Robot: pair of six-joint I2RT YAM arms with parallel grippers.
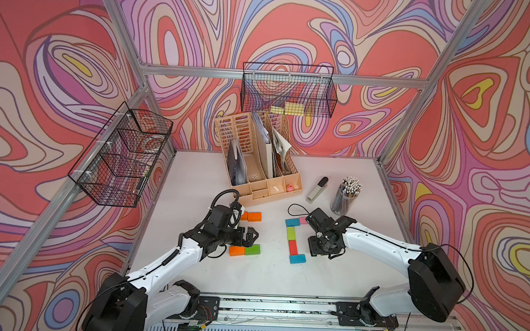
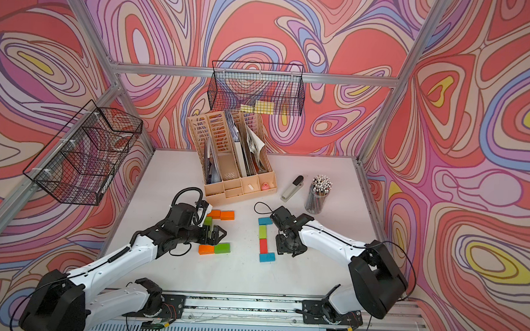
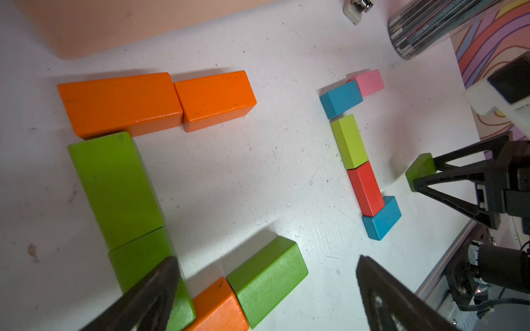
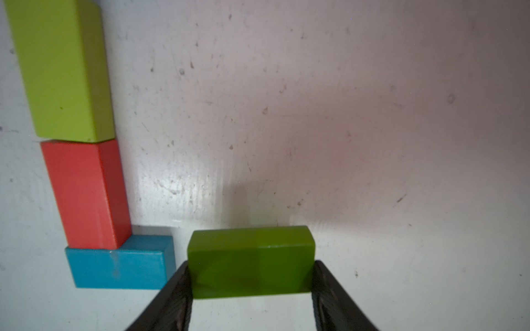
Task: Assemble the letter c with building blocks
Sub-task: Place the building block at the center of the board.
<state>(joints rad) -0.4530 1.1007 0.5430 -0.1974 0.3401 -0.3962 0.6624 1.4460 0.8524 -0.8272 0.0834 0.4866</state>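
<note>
Two block groups lie on the white table (image 1: pixel 194 175). On the left, two orange blocks (image 3: pixel 120 103), two green blocks (image 3: pixel 114 186) in a column, and an orange (image 3: pixel 218 306) and a green block (image 3: pixel 266 278) form a C. My left gripper (image 3: pixel 266 258) hovers open over its lower part (image 1: pixel 244 250). To the right lie a blue (image 1: pixel 292 222), pink (image 1: pixel 303 220), lime (image 1: pixel 292 233), red (image 1: pixel 293 247) and blue block (image 1: pixel 297 258). My right gripper (image 4: pixel 251 272) is shut on a dark green block (image 4: pixel 251 260), just beside the lower blue block's (image 4: pixel 120 265) end, a small gap between.
A beige file organiser (image 1: pixel 257 159) stands behind the blocks. A white stapler (image 1: pixel 317 189) and a cup of pencils (image 1: pixel 346 195) sit at the back right. Wire baskets hang on the back wall (image 1: pixel 288 89) and left wall (image 1: pixel 121 155). The arms' rail (image 1: pixel 275 307) runs along the front.
</note>
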